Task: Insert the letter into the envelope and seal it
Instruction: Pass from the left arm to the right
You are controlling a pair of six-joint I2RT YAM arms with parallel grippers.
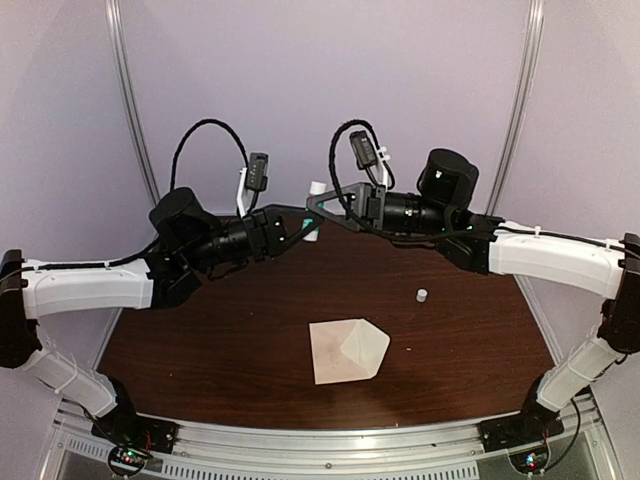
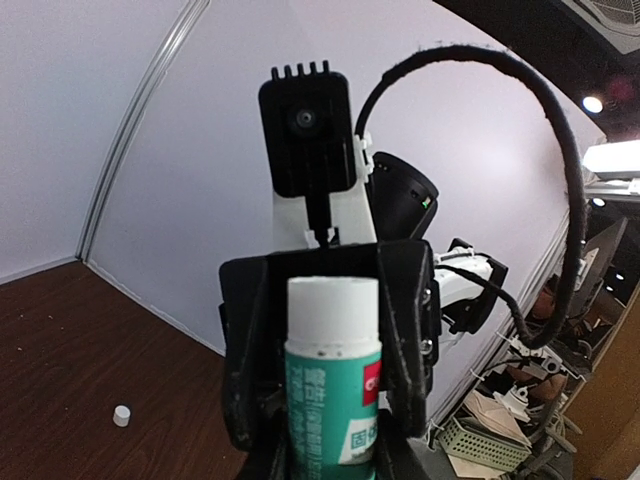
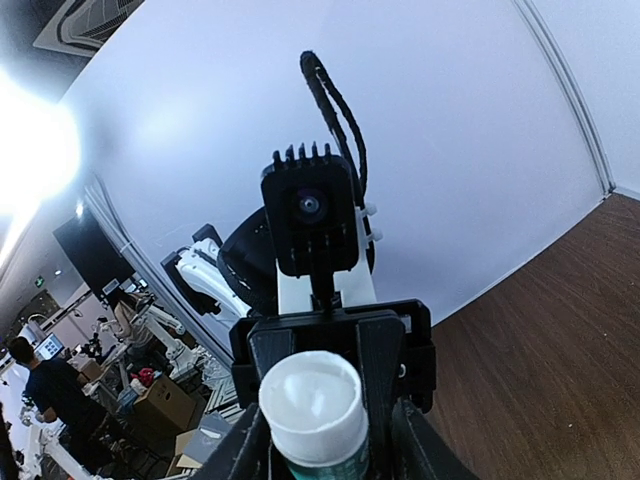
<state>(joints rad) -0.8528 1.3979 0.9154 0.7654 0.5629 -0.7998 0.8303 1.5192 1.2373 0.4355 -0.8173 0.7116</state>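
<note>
The pale beige envelope (image 1: 347, 350) lies flat on the dark wooden table (image 1: 230, 340) near the front middle, its pointed flap towards the right. No separate letter shows. Both arms are raised and meet above the back of the table. My left gripper (image 1: 303, 228) (image 2: 330, 330) is shut on a green-and-white glue stick (image 2: 330, 400), which stands roughly upright. My right gripper (image 1: 312, 208) (image 3: 315, 420) faces it, with its fingers around the stick's green body, just below the upper white end (image 3: 310, 400).
A small white cap (image 1: 421, 295) stands on the table right of centre, also seen in the left wrist view (image 2: 121, 415). Pale curved walls with metal rails close the back. The arm bases stand at the front corners.
</note>
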